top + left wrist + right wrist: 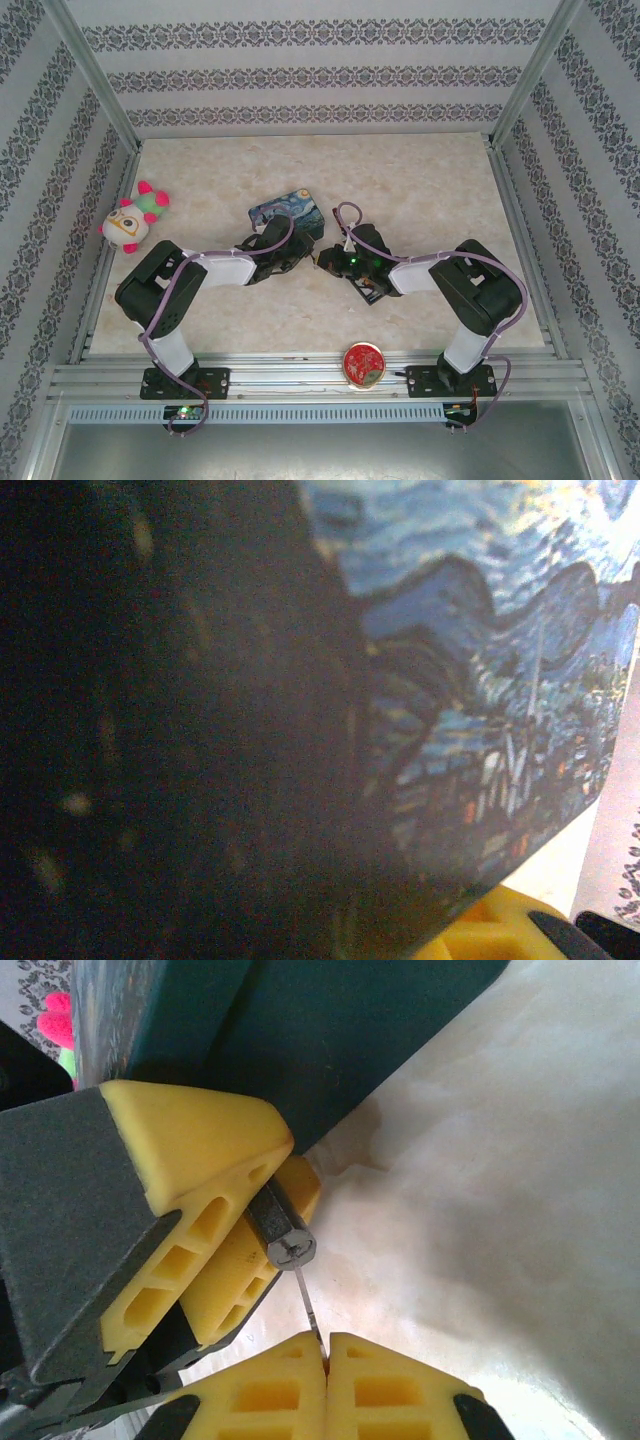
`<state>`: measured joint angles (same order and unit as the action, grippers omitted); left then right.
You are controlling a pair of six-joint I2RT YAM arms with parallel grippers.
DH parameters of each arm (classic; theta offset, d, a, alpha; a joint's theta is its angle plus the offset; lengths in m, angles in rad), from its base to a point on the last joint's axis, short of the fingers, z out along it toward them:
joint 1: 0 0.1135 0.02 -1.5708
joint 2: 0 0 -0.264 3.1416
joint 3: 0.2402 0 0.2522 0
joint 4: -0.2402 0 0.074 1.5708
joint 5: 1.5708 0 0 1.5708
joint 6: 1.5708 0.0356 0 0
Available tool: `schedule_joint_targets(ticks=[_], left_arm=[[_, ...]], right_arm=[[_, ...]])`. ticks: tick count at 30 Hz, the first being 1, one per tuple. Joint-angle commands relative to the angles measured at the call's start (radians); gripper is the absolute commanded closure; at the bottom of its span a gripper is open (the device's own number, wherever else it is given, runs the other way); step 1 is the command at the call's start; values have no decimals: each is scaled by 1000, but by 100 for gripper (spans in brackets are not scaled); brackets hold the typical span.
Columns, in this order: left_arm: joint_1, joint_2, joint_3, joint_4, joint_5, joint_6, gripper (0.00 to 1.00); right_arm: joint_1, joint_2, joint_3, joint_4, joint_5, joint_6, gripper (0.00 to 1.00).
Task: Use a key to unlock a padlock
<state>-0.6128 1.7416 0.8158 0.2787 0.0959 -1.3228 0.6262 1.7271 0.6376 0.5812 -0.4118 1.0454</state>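
Note:
In the right wrist view, the padlock (276,1226), a small dark body with a silver keyhole face, sits clamped between the yellow fingers (190,1150) of my left gripper (290,1172). The thin grey key (306,1302) sticks up from my right gripper (325,1348), which is shut on its head. The key's tip meets the keyhole face. From above, the left gripper (300,258) and right gripper (328,262) meet nose to nose at the table's middle. The padlock and key are too small to make out there.
The blue painted tin (285,208) lies just behind the grippers and looms close in the left wrist view (500,630). A plush toy (133,220) sits at the left wall. A round red tin (362,363) rests at the near edge, and a black pack (372,290) lies under the right arm.

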Motion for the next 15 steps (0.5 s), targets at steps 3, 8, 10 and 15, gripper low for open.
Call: schedule_joint_targets(ticks=[3, 8, 10, 15], left_arm=[[-44, 9, -6, 35, 129, -33, 92], [-44, -2, -25, 42, 122, -39, 93], [-44, -7, -31, 46, 117, -41, 93], [-44, -17, -41, 52, 106, -48, 93]], right_arm=[[4, -3, 8, 264, 57, 42, 100], [-23, -1, -16, 265, 62, 82, 100], [-31, 2, -29, 268, 64, 101, 100], [-30, 0, -50, 272, 56, 114, 100]])
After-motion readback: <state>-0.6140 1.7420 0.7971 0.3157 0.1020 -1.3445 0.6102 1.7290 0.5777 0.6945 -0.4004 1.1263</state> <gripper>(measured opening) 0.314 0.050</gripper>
